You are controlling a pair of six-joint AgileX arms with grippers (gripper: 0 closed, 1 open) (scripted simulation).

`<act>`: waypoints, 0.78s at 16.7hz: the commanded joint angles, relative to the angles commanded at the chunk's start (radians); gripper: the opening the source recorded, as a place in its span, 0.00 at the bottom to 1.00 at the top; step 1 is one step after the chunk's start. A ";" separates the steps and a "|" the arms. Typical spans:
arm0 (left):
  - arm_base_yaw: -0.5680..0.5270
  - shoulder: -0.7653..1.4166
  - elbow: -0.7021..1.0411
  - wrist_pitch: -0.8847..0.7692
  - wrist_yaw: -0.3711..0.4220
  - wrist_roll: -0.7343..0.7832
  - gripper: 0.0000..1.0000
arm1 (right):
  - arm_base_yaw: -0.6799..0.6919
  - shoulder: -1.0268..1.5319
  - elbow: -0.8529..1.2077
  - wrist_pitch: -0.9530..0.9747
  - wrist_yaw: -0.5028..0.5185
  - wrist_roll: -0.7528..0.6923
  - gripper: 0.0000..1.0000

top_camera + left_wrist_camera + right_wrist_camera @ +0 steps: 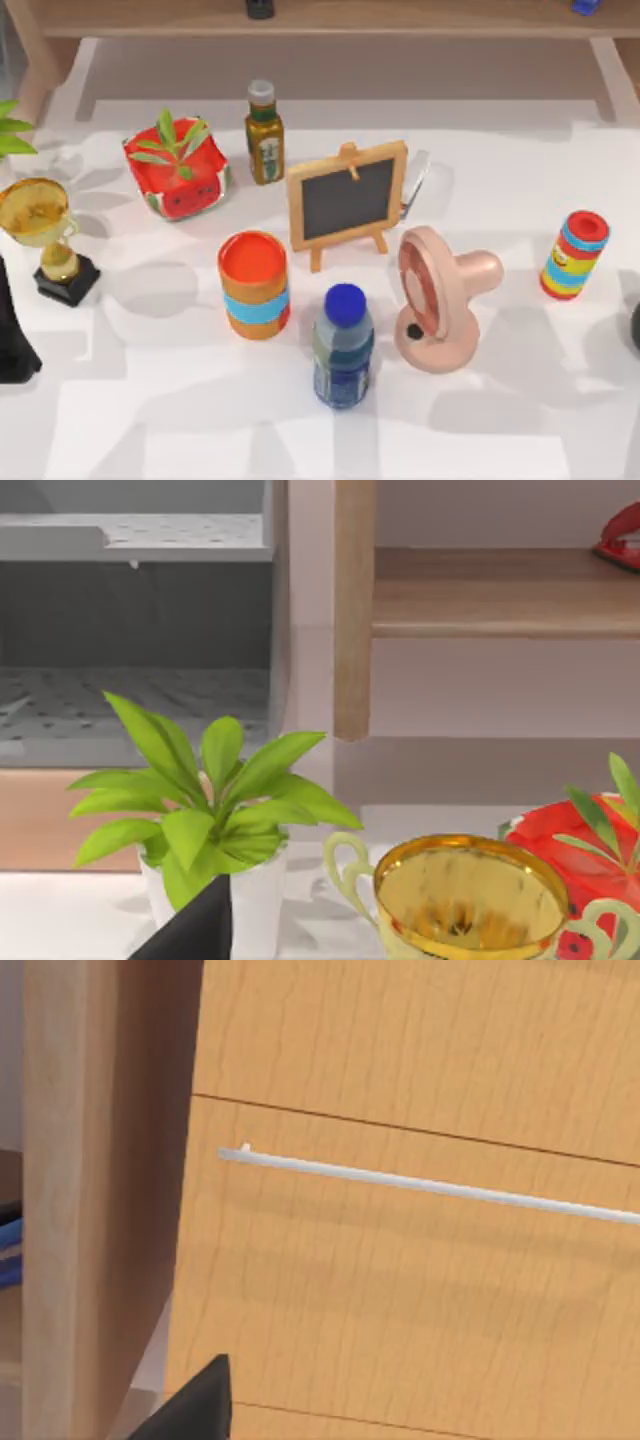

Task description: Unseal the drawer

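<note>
The drawer is a light wooden front between two thin horizontal seams, seen close up in the right wrist view. It sits flush with the panels above and below it. A thin silver handle bar runs across its upper part. A dark edge of my right gripper shows low in that view, a short way from the front and apart from the handle. My right arm is at the table's right edge. My left arm stands at the left edge, and a dark part of its gripper is near a potted plant.
On the white table stand a gold trophy, a red planter, an olive bottle, a small chalkboard easel, an orange can, a blue-capped bottle, a pink fan and a striped can. A wooden shelf unit lines the back.
</note>
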 joint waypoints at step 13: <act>0.000 0.000 0.000 0.000 0.000 0.000 1.00 | 0.111 0.698 0.285 0.400 0.143 -0.982 1.00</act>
